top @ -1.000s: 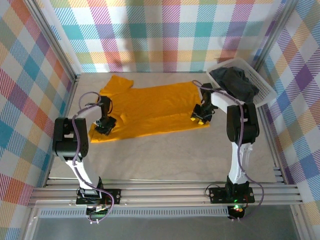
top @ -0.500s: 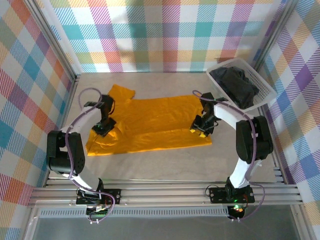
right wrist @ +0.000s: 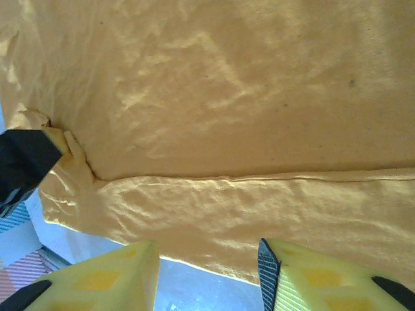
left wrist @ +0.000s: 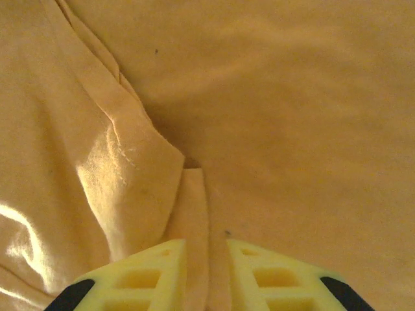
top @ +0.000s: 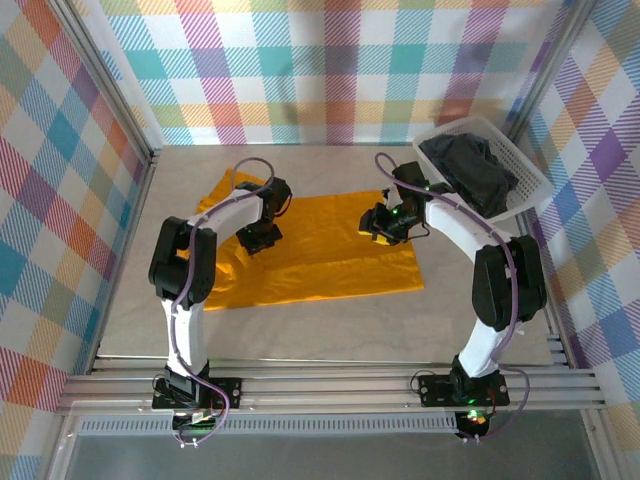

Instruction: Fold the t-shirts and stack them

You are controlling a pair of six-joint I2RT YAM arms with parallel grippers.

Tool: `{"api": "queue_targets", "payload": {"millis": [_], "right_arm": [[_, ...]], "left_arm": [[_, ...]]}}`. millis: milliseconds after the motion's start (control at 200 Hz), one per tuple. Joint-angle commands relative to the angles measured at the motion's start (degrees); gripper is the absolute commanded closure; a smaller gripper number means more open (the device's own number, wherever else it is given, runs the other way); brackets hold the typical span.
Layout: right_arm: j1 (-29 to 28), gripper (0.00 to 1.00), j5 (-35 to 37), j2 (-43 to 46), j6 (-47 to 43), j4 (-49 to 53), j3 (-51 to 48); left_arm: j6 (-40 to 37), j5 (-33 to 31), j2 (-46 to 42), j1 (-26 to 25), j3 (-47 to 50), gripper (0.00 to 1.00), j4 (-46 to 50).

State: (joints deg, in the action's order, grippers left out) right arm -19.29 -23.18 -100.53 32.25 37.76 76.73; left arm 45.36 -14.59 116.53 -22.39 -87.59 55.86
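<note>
A pale beige cloth-covered desk [top: 330, 330] took up the floor of the plaid-walled booth, with both arms reaching out over it from the near edge. Across its middle lay a mustard-orange soft cloth t-shirt [top: 320, 250], spread mostly flat with its long side running left to right and one sleeve pointing towards the far left corner. Its near edge lay in a fairly straight line, while the left part was rumpled and creased.

In the far right corner, close beside the shirt, a white plastic lattice basket [top: 535, 185] sat tilted against the wall. Inside it a black cloth t-shirt [top: 468, 165] lay bunched in a heap.

The left tool [top: 262, 238] was over the left part of the orange shirt, near the sleeve. From the left wrist, its yellow fingers [left wrist: 149, 272] were drawn close together, and a narrow fold of the orange cloth lay beneath the small gap between them, not pinched.

The right tool [top: 383, 224] was over the right part of the same shirt. From the right wrist, its yellow fingers [right wrist: 117, 272] stood well apart, and the shirt's hemmed edge ran across the gap.
</note>
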Motion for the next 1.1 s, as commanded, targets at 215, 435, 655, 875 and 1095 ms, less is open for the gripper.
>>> {"api": "queue_targets", "payload": {"millis": [215, 435, 655, 875, 1095], "right_arm": [[-0.43, 0.55, -3.67, 2.87, 0.00, -1.62, -1.14], [-0.47, 0.55, -4.07, 2.39, 0.01, -1.46, -0.88], [-0.46, 0.55, -4.28, 1.96, 0.01, -1.45, -0.62], [-0.49, 0.55, -4.64, 1.22, 0.01, -1.39, 0.04], [-0.41, 0.55, -4.76, 0.47, 0.09, -1.38, 0.88]], "left_arm": [[-4.57, -3.22, 1.50, 1.10, 0.51, 0.76, -1.37], [-5.85, -3.26, 2.23, 1.48, 1.06, 0.76, -3.07], [-5.66, -2.57, 2.09, 1.56, 2.43, 0.77, -4.62], [-5.65, -2.76, 1.88, 1.58, 3.72, 0.79, -4.88], [-5.87, -2.95, 1.85, 1.49, 4.99, 0.83, -5.14]]}}
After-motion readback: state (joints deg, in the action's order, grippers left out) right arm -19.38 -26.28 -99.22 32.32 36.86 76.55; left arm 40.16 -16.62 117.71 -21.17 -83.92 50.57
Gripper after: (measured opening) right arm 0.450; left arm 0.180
